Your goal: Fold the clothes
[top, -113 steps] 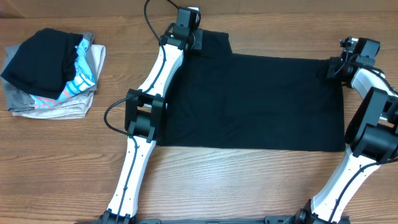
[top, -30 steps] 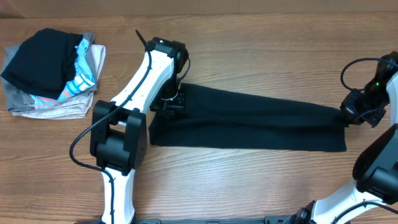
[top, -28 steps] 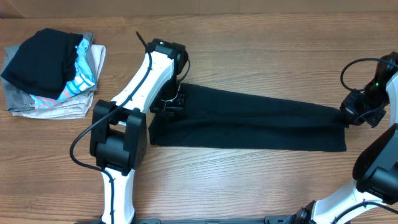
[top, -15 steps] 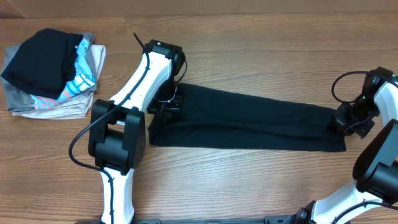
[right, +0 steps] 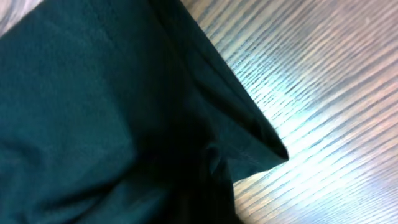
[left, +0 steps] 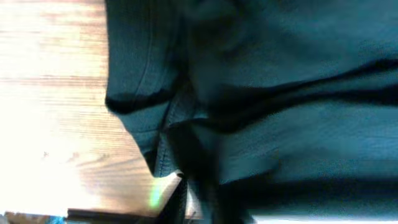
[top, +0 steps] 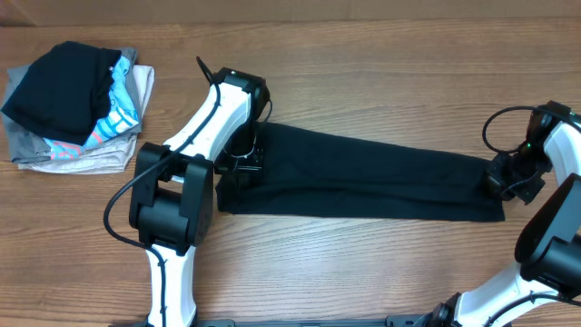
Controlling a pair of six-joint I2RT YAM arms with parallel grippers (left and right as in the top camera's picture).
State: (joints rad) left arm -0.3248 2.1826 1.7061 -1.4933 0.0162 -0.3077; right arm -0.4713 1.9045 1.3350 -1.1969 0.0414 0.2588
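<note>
Black T-shirt lay folded into long narrow band across wooden table, left end to right end between arms.

- Left gripper clenched on shirt's left end. Wrist view: hem bunched, drawn into fingers.
- Right gripper clenched on right end. Wrist view: folded corner stuck out beside pinch.
- Far left, well apart: pile of clothes, black garment on top, teal-and-white patterned piece beneath, grey-beige cloths at bottom.
- No print legible on fabric.
</note>
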